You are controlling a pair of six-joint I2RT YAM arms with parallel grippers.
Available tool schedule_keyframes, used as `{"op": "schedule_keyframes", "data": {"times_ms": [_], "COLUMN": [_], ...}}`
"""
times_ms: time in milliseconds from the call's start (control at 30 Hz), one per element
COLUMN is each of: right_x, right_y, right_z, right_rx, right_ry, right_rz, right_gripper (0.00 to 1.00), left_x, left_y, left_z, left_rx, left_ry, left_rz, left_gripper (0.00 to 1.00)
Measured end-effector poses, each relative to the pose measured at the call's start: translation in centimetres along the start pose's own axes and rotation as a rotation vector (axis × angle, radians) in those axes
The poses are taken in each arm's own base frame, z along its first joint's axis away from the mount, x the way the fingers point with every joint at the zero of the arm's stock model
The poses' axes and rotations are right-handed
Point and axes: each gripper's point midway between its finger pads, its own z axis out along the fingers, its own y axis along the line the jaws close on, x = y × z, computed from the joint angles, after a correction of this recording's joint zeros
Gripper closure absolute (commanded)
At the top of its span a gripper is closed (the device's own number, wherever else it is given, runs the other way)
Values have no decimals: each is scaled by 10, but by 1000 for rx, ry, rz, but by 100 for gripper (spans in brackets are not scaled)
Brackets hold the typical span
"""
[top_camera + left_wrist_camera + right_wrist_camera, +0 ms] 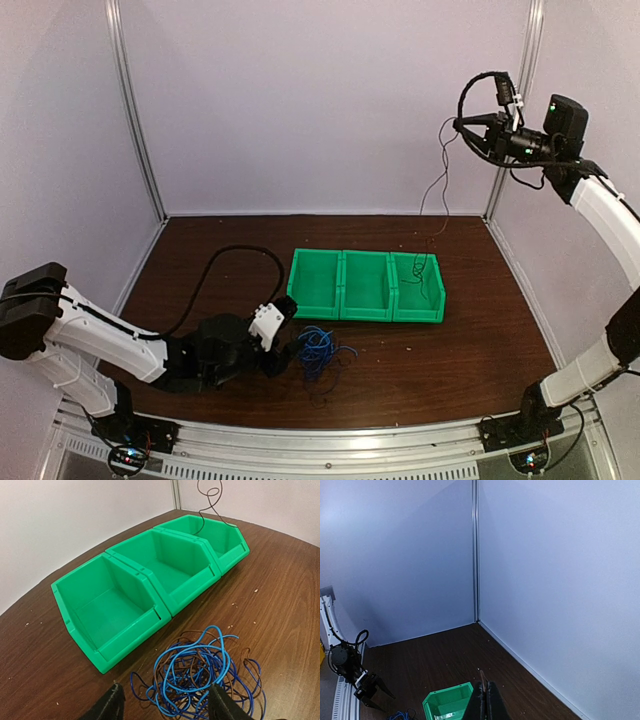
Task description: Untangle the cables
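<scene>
A fist-sized tangle of blue and brown cables (320,350) lies on the brown table in front of the green bins. My left gripper (285,357) is low on the table just left of it, open. In the left wrist view the tangle (200,672) lies between and just beyond the spread fingertips (114,705). My right gripper (458,124) is raised high at the back right, shut on a thin dark cable (432,200) that hangs down into the rightmost bin. In the right wrist view the cable's end (482,676) sticks out of the shut gripper (485,700).
Three joined green bins (365,316) stand in a row mid-table, also seen in the left wrist view (132,632). The left and middle bins look empty. White walls with metal posts enclose the back and sides. Small crumbs dot the wood.
</scene>
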Motion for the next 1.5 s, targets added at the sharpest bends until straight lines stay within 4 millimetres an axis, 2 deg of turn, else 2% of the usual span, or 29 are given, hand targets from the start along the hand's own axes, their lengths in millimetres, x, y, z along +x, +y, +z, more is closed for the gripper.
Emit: {"op": "schedule_keyframes", "data": {"times_ms": [167, 433, 700, 833, 1000, 1367, 1500], "right_x": [8, 51, 83, 114, 152, 230, 264], "right_y": [-2, -7, -19, -29, -31, -24, -9], "right_z": [-1, 0, 4, 7, 4, -5, 1], "right_rx": [5, 10, 21, 33, 49, 44, 2], "right_ry": [4, 46, 87, 141, 228, 432, 515], "right_rz": [20, 90, 100, 108, 114, 112, 130], "right_gripper": [100, 100, 100, 100, 100, 100, 100], "left_x": [3, 5, 5, 5, 8, 20, 21], "left_y": [-1, -1, -1, -1, -1, -2, -2], "left_z": [1, 2, 2, 2, 1, 5, 5], "left_rx": [1, 1, 1, 1, 1, 2, 3], "left_ry": [7, 11, 11, 11, 17, 48, 50], "left_rz": [3, -2, -9, -14, -16, -2, -1], "left_gripper": [42, 42, 42, 42, 42, 42, 42]}}
